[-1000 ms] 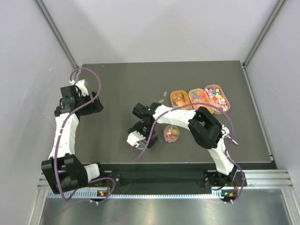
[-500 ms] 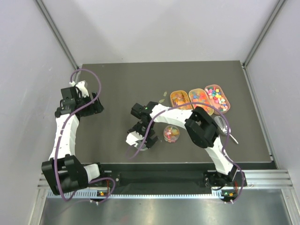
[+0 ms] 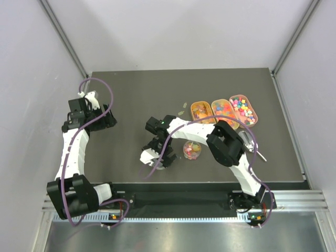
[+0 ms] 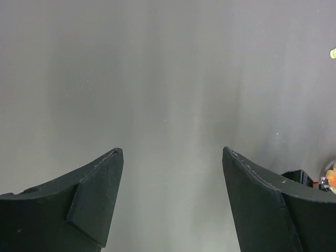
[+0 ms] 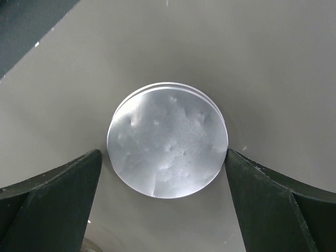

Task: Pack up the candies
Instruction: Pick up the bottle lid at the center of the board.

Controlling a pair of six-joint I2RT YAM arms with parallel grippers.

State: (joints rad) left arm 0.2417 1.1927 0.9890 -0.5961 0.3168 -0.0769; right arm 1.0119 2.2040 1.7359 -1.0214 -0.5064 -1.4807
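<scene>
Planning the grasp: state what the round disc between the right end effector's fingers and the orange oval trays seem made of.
The round disc: probably frosted plastic, possibly metal; silvery matte mottled face, ridged rim. The orange oval trays: likely plastic; uniform orange, thin raised rims, too small to judge gloss.

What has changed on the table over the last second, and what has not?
The right arm's elbow swung left, uncovering a metal tool on the right; the right gripper shifted slightly left, fingers straddling the round lid. The left arm, orange trays, candies and small dish stayed put.
</scene>
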